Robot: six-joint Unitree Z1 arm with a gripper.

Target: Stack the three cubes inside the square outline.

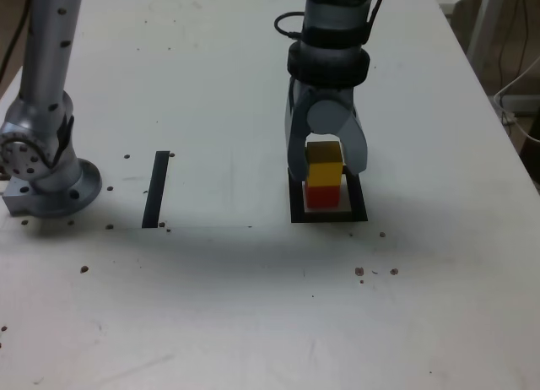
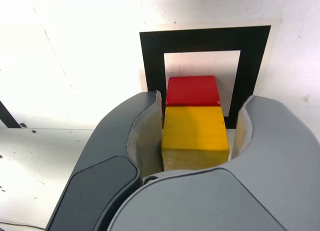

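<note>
My fingers (image 1: 325,166) straddled the yellow cube (image 1: 324,163), one side touching, one apart. It sat on the red cube (image 1: 321,194) inside the square outline (image 1: 328,214). The white worktop (image 1: 253,306) was speckled with dark crumbs beside a black strip (image 1: 155,189).

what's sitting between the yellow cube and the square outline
The red cube: in the exterior view it sits in the square outline with the yellow cube stacked on it. The wrist view shows the same.

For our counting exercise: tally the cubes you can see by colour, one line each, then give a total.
Red cube: 1
Yellow cube: 1
Green cube: 0 in view
Total: 2 cubes, stacked inside the square outline, yellow on red.
</note>
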